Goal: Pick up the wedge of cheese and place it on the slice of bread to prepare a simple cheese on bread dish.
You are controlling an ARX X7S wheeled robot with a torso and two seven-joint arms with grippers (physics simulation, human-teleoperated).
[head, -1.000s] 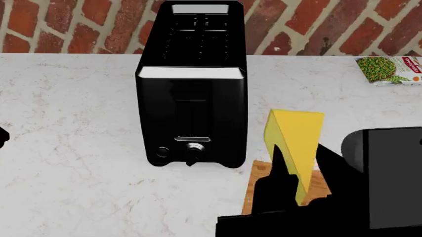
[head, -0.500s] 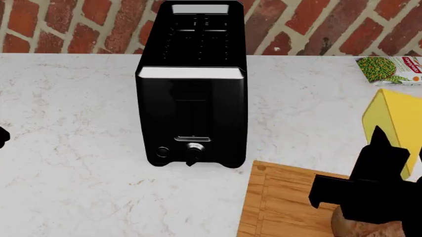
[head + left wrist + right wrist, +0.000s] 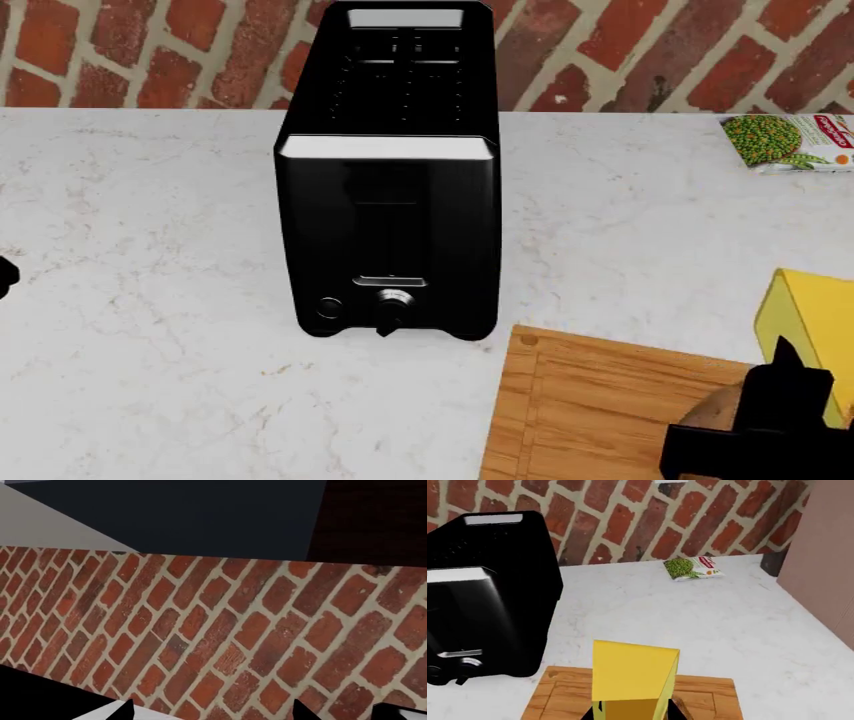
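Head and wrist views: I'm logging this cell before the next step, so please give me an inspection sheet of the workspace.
Surface: white marbled counter, with a wooden board at its near right.
Job's things: cheese held above the board; bread on the board, mostly hidden behind the right arm.
Clutter: black toaster left of the board; bag of peas at the far right.
Grippers: right tool shut on the cheese; left tool shows two tips apart, with nothing between them, facing the wall.
Cables: nothing seen.
Surroundings: brick wall behind the counter; beige panel at the counter's right end.
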